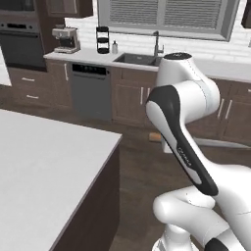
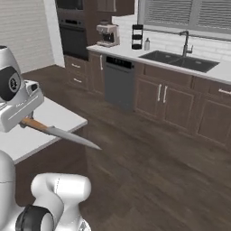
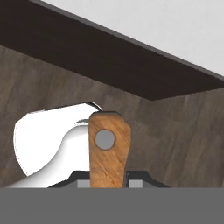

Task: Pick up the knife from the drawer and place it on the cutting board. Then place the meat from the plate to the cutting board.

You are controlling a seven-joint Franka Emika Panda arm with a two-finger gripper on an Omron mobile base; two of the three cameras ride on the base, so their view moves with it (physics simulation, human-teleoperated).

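In the hand view the jaws are clamped on the knife by its light wooden handle with a grey rivet. The right base view adds its slim grey blade, slanting down beyond the white table edge, over the dark wood floor.

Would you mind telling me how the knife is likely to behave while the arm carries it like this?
The knife is probably stiff: its slim blade juts straight out past the gripper without sagging. Held at the wooden handle alone, the long blade may lever and pivot in the jaws on a quick swing. The smooth-looking handle could slip slightly, though the shut jaws seem to pinch it squarely.
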